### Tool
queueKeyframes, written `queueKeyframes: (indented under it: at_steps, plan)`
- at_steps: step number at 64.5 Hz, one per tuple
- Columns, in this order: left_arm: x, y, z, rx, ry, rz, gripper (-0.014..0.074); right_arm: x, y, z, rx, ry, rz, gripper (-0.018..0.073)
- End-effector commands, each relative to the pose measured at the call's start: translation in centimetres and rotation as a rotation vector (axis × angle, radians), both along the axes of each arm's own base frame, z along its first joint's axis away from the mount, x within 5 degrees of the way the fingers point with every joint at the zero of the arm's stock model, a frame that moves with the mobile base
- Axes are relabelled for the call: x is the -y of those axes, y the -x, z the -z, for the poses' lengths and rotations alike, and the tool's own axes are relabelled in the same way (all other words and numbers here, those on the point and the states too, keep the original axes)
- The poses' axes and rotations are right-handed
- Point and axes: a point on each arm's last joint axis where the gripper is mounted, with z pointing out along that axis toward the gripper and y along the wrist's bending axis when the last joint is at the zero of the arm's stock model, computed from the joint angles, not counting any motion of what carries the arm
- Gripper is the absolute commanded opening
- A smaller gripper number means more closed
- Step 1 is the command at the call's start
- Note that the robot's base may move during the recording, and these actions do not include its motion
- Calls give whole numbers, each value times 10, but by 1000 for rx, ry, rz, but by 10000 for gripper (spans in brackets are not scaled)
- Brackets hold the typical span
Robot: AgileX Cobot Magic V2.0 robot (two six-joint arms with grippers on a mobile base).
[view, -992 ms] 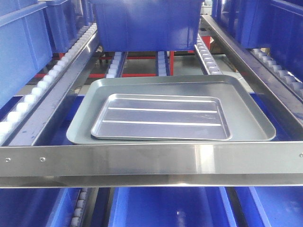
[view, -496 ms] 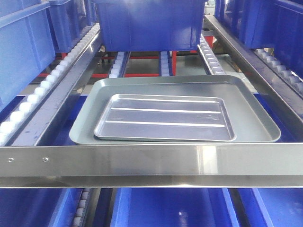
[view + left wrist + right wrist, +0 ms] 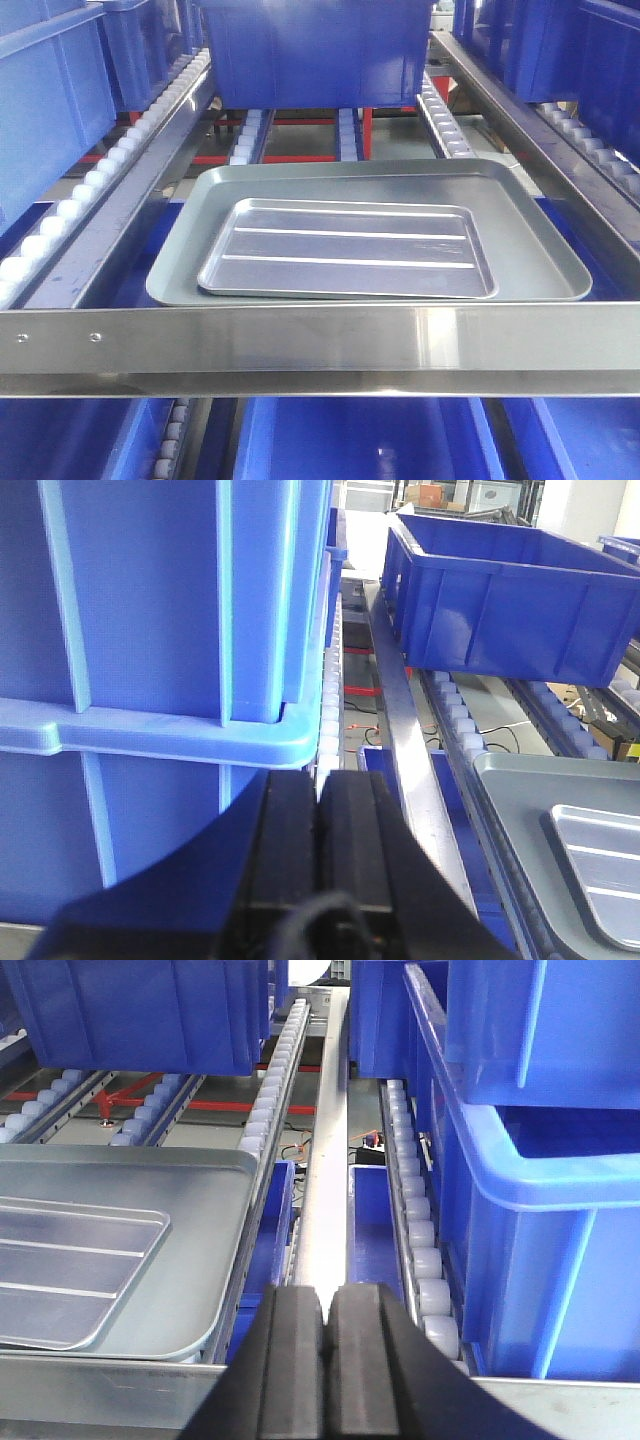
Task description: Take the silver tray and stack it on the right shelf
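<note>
Front view: the shelf (image 3: 300, 340), a steel roller rack, fills the scene; its broad front bar runs across the foreground with two small screws near the left end, and white roller lanes slope away on both sides. Blue bins (image 3: 315, 50) stand at the back and along both flanks. On the rollers just behind the front bar lies a large dull grey tray (image 3: 540, 230). Inside it, flat on its floor and set toward the front left corner, rests the silver tray (image 3: 348, 248). The silver tray's long axis runs left to right, parallel to the front bar; its two raised ribs follow the same direction, and its open face points upward.

Left wrist view: the left pincer (image 3: 318, 845) has its black fingers pressed together, holding nothing, beside a blue bin.

Right wrist view: the right pincer (image 3: 327, 1360) is likewise closed and empty, just right of the grey tray's corner.
</note>
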Motion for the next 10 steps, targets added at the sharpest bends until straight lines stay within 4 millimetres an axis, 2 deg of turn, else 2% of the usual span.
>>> queueKeyframes:
  at_steps: [1,10]
  plan:
    - [0,2,-2,81,15,0,-93,1,3,-16,129,5,12,48]
    - [0,2,-2,81,15,0,-93,1,3,-16,129,5,12,48]
